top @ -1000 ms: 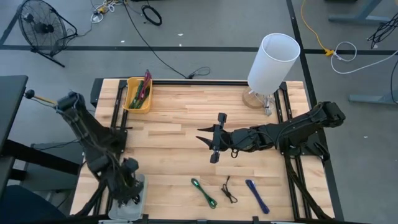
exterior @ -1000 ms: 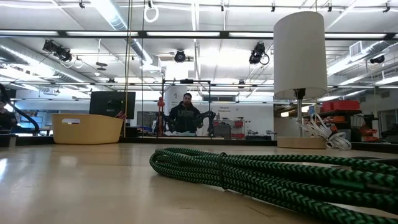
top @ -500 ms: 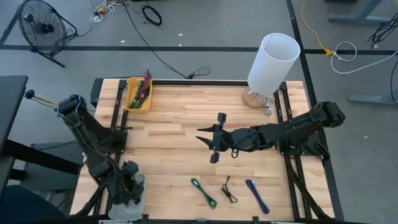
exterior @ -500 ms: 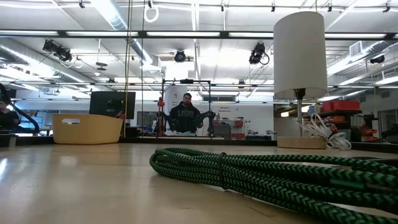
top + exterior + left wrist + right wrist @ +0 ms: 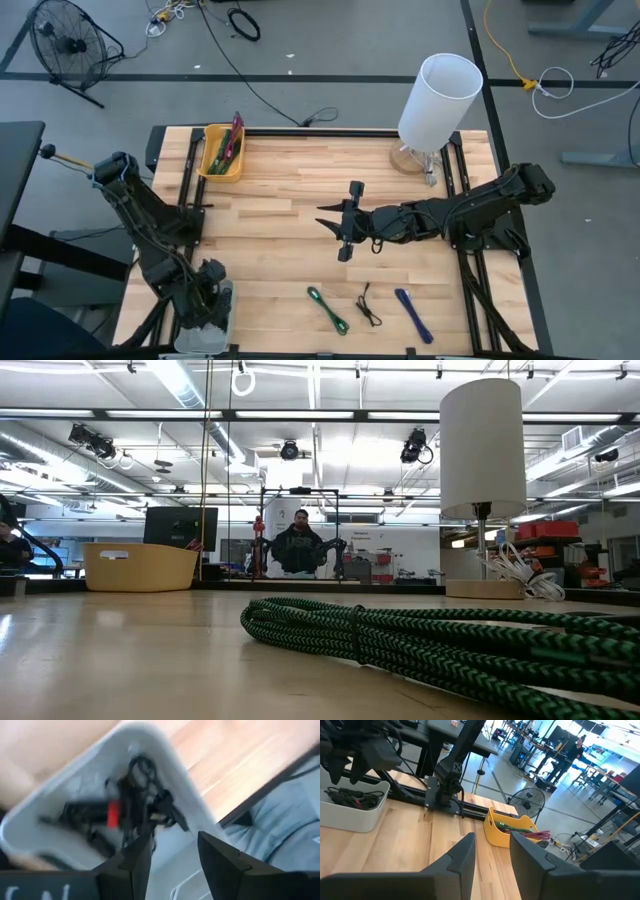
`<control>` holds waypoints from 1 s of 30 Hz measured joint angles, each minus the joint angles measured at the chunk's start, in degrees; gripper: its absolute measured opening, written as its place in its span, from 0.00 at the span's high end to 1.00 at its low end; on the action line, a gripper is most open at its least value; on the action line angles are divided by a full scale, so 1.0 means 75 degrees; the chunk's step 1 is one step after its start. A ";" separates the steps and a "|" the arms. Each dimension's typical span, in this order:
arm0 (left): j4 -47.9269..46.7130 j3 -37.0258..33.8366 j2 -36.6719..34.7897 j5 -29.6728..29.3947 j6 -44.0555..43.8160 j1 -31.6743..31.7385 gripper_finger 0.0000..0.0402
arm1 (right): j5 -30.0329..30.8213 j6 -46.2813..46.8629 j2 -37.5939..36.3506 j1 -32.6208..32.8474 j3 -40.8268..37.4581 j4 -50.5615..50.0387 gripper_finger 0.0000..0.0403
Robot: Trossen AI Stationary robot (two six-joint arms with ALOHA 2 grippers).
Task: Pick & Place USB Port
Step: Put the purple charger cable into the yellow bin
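My left gripper [image 5: 175,855] hangs open over a white bin [image 5: 185,785] at the table's near left corner [image 5: 224,322]. In the bin lies a tangle of black cords with a red part [image 5: 114,813]. Whether the USB port is among them I cannot tell. Nothing is between the left fingers. My right gripper [image 5: 336,232] stands open over the table's middle, pointing toward the left edge, with bare wood between its fingers [image 5: 492,850]. A green cable [image 5: 328,308], a black cable [image 5: 368,305] and a blue cable [image 5: 413,313] lie bundled on the wood near the front edge.
A yellow bin [image 5: 222,152] with coloured cables stands at the far left. A lamp with a white shade [image 5: 437,100] and a white cord stands at the far right. Bare wood lies between both grippers. A person [image 5: 300,545] sits far behind the table.
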 joint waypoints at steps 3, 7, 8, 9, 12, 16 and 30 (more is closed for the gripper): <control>0.0064 0.0189 0.0000 -0.1203 0.1203 0.0200 0.58 | 0.0000 0.0034 0.0000 0.0000 0.0000 -0.0002 0.70; 0.0495 0.0406 -0.0003 -0.3656 0.3881 0.0668 0.58 | 0.0000 0.0054 0.0000 0.0000 0.0000 0.0003 0.70; 0.0650 0.0453 -0.0003 -0.4174 0.4658 0.0834 0.58 | 0.0000 0.0058 0.0000 0.0000 0.0000 0.0000 0.70; 0.0824 0.0506 -0.0003 -0.4591 0.5456 0.1020 0.58 | 0.0000 0.0062 0.0000 0.0000 0.0000 0.0002 0.70; 0.1408 0.0666 -0.0006 -0.5211 0.7727 0.1661 0.58 | -0.0001 0.0229 0.0000 0.0000 0.0000 0.0003 0.70; 0.2364 0.0735 -0.0006 -0.5236 1.0407 0.2594 0.58 | 0.0000 0.0357 0.0000 0.0000 0.0000 0.0003 0.70; 0.5070 0.0752 -0.0070 -0.2542 1.5303 0.5556 0.58 | 0.0003 0.0412 0.0000 0.0000 0.0000 0.0061 0.70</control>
